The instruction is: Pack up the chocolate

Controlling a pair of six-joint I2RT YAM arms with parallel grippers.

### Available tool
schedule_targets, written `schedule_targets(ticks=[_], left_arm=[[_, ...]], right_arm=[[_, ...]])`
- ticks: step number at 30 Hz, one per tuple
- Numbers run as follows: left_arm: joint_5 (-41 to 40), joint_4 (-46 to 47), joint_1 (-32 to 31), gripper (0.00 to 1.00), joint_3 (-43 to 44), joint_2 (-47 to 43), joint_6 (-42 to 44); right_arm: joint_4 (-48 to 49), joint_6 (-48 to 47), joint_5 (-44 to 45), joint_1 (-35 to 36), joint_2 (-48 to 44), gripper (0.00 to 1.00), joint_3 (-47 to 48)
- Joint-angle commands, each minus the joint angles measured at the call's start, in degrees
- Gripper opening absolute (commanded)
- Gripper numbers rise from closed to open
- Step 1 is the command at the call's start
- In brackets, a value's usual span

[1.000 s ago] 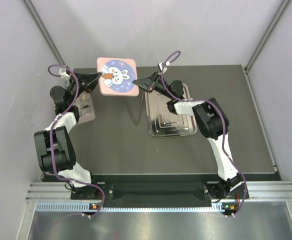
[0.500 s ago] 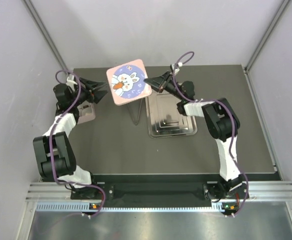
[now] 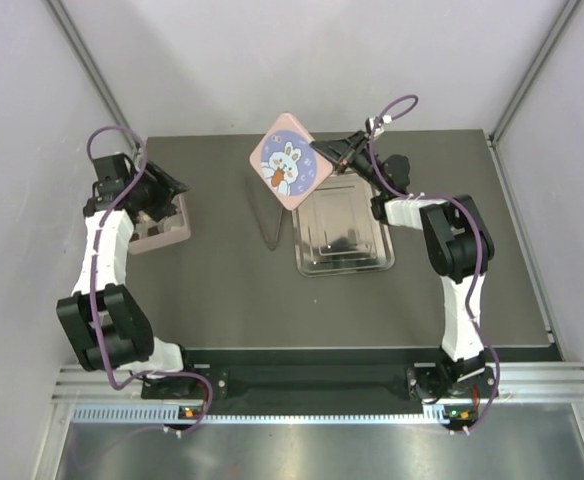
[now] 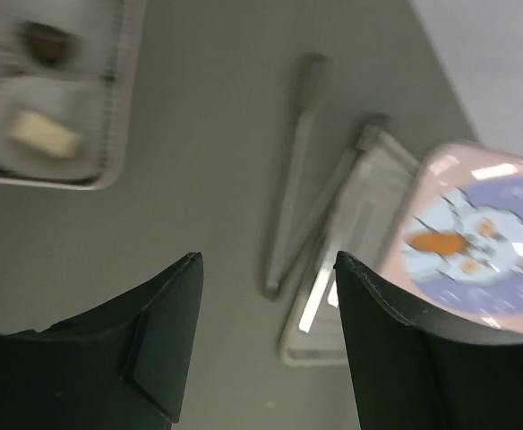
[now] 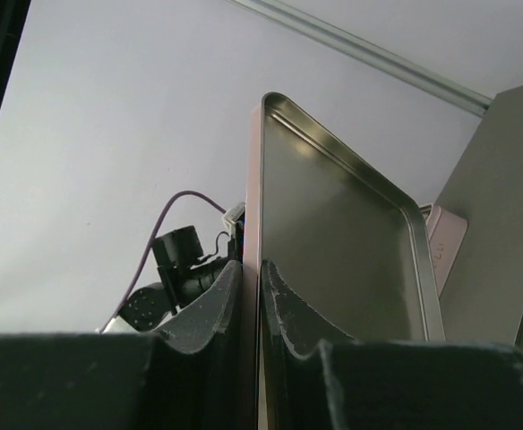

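Overhead view of a dark grey surface with two robot arms. The right hand is clamped on one edge of a pink square tin lid with a rabbit picture. It holds the lid in the air at the upper middle of the frame, turned corner-down like a diamond, over the far left corner of a rectangular stepped steel tray.

A second ago the lid hung further left, square to the frame, gripped between both hands. Half a second ago the left hand had already let go. Now the left hand has its fingers apart and holds nothing. It has drawn back to the left of the frame, by the far edge of a pink compartmented tin that has not moved. A pair of slim metal tongs lies between tin and tray, where it lay before.

The left wrist view is blurred. At its upper left, inside the tin, is the chocolate: a dark brown piece and, below it, a cream piece, apparently in separate compartments. The lid shows at the right edge.

In the right wrist view the fingers pinch the lid's rim, and its bare metal underside faces the camera.
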Motion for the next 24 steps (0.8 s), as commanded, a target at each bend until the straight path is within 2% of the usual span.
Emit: schedule_targets(ticks=[1, 5, 11, 15, 18, 24], left_arm=[[-18.4, -11.2, 3.1, 0.66, 3.4, -1.3, 11.7], [-22.5, -11.8, 7.7, 0.66, 4.7, 1.0, 15.3], [-21.7, -8.1, 13.0, 0.64, 6.7, 7.5, 19.0], [-23.6, -9.3, 14.8, 0.63, 10.1, 12.0, 20.4], [-25.3, -8.2, 15.4, 0.6, 9.6, 13.7, 20.6], [-21.5, -9.2, 15.3, 0.55, 9.0, 16.5, 19.8]], right_arm=[[12.6, 1.2, -0.7, -1.8, -2.0, 0.0, -1.5], [12.6, 0.8, -1.5, -3.1, -2.3, 0.0, -2.4], [12.6, 1.6, -2.6, -4.4, -2.3, 0.0, -1.7], [12.5, 1.5, -2.1, -4.5, -2.7, 0.0, -2.5], [12.6, 1.5, -1.7, -4.5, -3.1, 0.0, -3.0], [12.6, 0.8, -2.4, -4.7, -3.4, 0.0, -2.7]])
